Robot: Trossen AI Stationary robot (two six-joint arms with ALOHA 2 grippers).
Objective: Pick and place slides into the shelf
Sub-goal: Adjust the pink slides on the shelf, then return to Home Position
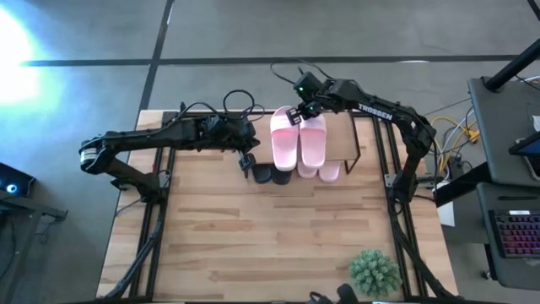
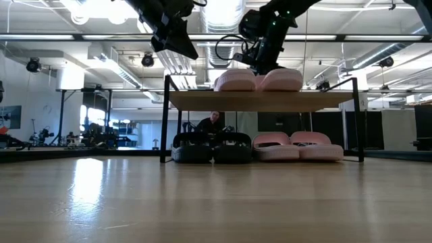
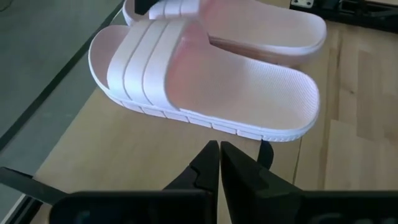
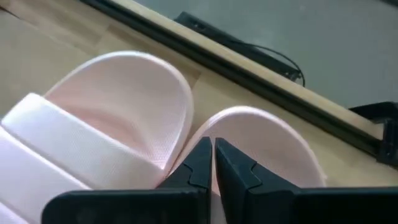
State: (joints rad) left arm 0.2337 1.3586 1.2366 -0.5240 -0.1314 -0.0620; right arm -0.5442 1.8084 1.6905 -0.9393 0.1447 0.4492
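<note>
1. High view, from the left: the left gripper (image 1: 247,157) hangs just beside the shelf (image 1: 342,139), jaws pressed together on nothing, likely clear of the finished row.
2. Black slides (image 2: 212,150) sit under the shelf on the counter (image 1: 253,245), the space there being low.
3. Beside them, pink slides (image 2: 297,147) fill the rest.
4. On top, a pink pair (image 1: 298,140) lies side by side; the right gripper (image 1: 297,114) hovers at its far end, jaws closed, empty.
</note>
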